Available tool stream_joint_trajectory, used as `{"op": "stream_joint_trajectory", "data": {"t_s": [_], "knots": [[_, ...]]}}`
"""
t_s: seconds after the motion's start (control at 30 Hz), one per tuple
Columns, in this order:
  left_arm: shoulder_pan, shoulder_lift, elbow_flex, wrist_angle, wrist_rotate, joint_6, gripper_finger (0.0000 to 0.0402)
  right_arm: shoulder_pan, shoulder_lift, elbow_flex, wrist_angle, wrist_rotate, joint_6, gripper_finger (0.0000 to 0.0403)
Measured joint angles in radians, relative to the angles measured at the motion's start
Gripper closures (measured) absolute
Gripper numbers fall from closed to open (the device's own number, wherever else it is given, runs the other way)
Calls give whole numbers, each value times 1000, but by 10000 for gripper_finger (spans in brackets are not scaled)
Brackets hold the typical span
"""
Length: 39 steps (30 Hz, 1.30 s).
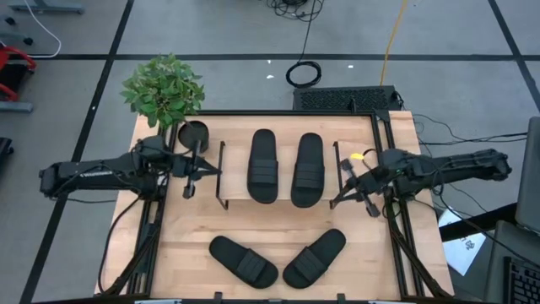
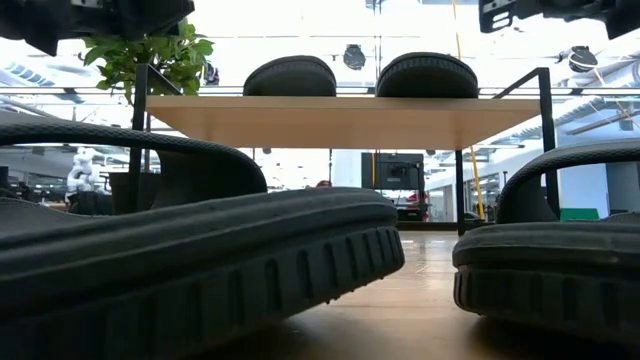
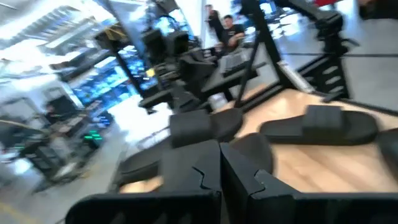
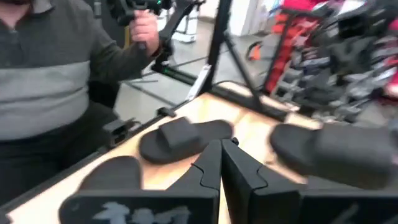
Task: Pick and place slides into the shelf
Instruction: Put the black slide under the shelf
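Two black slides [image 1: 263, 165] [image 1: 308, 169] lie side by side, soles down, on the shelf's light top board [image 1: 285, 145]; the low view shows their ends [image 2: 291, 76] [image 2: 427, 73] above that board [image 2: 340, 122]. Two more slides [image 1: 243, 260] [image 1: 314, 257] lie on the table near its near edge, angled toward each other. My left gripper [image 1: 202, 173] [image 3: 219, 171] hovers shut just left of the shelf. My right gripper [image 1: 348, 190] [image 4: 221, 168] hovers shut just right of it. Neither touches anything.
A potted plant [image 1: 164, 89] and a dark round pot [image 1: 194, 133] stand at the table's far left corner, close to my left arm. The shelf's thin black side frames [image 1: 221, 173] [image 1: 337, 169] rise beside each gripper. A person [image 4: 50, 74] is close by the table's near side.
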Motion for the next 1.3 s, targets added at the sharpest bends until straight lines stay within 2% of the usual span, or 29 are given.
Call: {"op": "stream_joint_trajectory", "data": {"t_s": [0.13, 0.23, 0.4, 0.67, 0.87, 1.07, 1.17, 1.3], "knots": [[43, -71, 0, -37, -7, -11, 401, -97, -146, 0, -64, -21, 45, 403], [55, -109, 0, -91, -7, -43, 401, -133, -248, -1, -143, -150, 99, 403], [54, -147, 0, -194, -6, -91, 401, -85, -317, -68, -109, -225, 189, 403], [24, -149, 0, -274, 39, -140, 399, 82, -285, -172, 74, -264, 225, 403], [-26, -149, 0, -316, 69, -133, 399, 207, -214, -183, 123, -138, 206, 403], [-88, -123, 0, -346, 72, -175, 395, 319, -119, -183, 241, -88, 209, 403], [-140, -90, 0, -344, 71, -200, 400, 385, -63, -183, 299, 5, 178, 403], [-227, -33, 0, -335, 67, -240, 399, 457, 2, -183, 292, 131, 151, 403]]}}
